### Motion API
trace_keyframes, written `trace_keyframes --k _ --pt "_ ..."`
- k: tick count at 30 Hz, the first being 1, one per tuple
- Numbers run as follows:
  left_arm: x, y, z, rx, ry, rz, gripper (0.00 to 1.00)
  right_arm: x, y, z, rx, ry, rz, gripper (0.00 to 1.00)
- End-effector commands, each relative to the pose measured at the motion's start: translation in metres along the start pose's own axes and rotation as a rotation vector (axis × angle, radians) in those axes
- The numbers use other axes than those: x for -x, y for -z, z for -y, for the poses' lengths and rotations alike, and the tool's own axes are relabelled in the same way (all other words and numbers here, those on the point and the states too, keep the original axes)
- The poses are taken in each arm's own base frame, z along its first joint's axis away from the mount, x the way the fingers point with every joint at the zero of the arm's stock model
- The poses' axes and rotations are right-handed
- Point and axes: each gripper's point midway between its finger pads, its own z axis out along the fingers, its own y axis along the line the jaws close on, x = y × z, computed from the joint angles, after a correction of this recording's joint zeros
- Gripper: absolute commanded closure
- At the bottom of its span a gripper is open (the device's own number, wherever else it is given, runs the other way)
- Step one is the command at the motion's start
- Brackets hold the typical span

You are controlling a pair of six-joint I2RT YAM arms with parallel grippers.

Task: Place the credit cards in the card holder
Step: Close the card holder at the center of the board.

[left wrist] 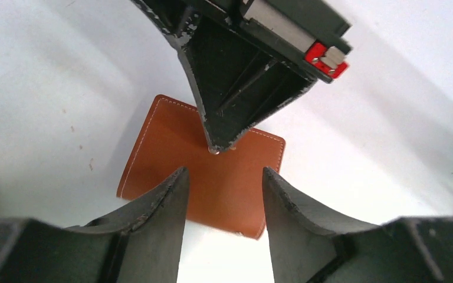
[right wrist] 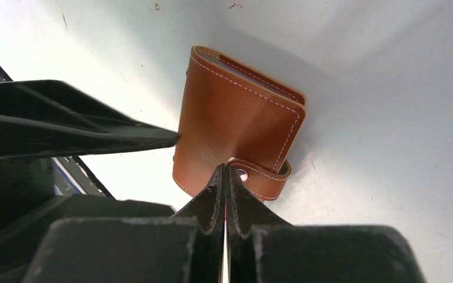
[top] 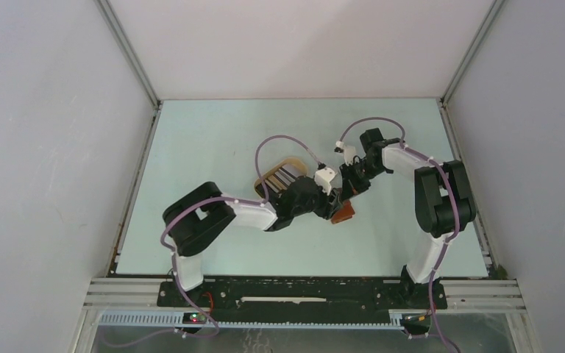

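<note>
Card holder (right wrist: 236, 112) (smooth reddish-brown leather, pale stitching) lies folded, rectangular

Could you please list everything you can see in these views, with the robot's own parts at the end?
card holder: one, reddish-brown leather, folded shut, lying mid-table
tray: one, tan, oval, left of and beyond the card holder
credit cards: several, exact count unclear, dark and light, in the tray
table: one, pale green, under everything
walls: white, on three sides of the table
left hand: one, black, open, over the card holder
right hand: one, black, shut, tips at the card holder's snap tab
</note>
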Motion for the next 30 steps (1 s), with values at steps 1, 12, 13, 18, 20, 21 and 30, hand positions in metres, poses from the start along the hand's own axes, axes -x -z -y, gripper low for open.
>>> trace_keyframes --k 1,12,13,18,20,21,30 --pt "0.031 0.028 -0.001 0.021 0.107 0.099 0.45 0.014 0.004 -0.003 -0.009 0.019 0.032 1.0" --pt "0.001 0.031 -0.037 0.178 0.249 0.075 0.61 0.018 0.004 -0.006 -0.01 0.035 0.038 1.0" --pt "-0.001 0.03 -0.037 0.181 0.256 0.072 0.61 0.018 0.004 -0.006 -0.008 0.036 0.039 1.0" --pt "-0.008 0.021 -0.036 0.167 0.274 0.045 0.61 0.022 0.007 -0.011 0.003 0.049 0.052 1.0" --pt "-0.013 0.016 -0.034 0.157 0.286 0.03 0.61 0.023 0.008 -0.013 0.006 0.055 0.058 1.0" --pt "-0.014 0.014 -0.033 0.153 0.29 0.025 0.61 0.023 0.009 -0.014 0.006 0.058 0.06 1.0" --pt "-0.018 0.011 -0.033 0.157 0.291 0.007 0.59 0.026 0.012 -0.02 0.028 0.069 0.073 1.0"
